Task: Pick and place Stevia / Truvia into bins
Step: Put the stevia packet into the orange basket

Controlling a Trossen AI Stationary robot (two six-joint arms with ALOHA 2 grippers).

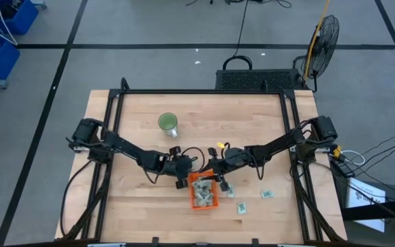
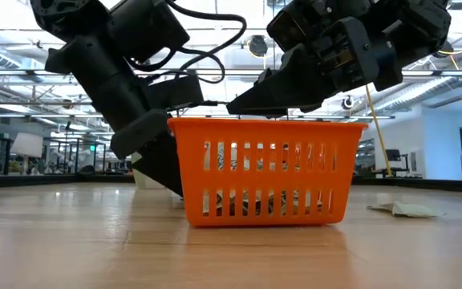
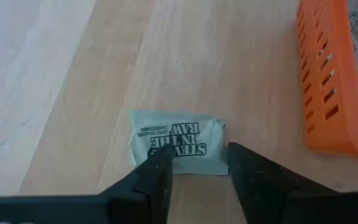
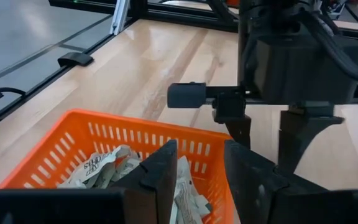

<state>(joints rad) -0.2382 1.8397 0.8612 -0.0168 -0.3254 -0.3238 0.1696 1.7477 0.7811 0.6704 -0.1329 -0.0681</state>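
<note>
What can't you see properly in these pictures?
1. Packet count in the basket: in the low view its slatted wall hides them; in the right wrist view the right tool covers some.
2. Near edge of the packet: left wrist view, behind the left tool.
3. Inside the green cup: high view, too small.

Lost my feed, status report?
Left tool open over a Stevia sachet. Right tool open above the orange basket. Nothing blocking.

Both arms reached inward to the table's middle. The left gripper (image 3: pixel 199 163) pointed down near the tabletop, fingers parted. The right gripper (image 4: pixel 201 163) hung slightly higher, fingers likewise parted, holding nothing.
</note>
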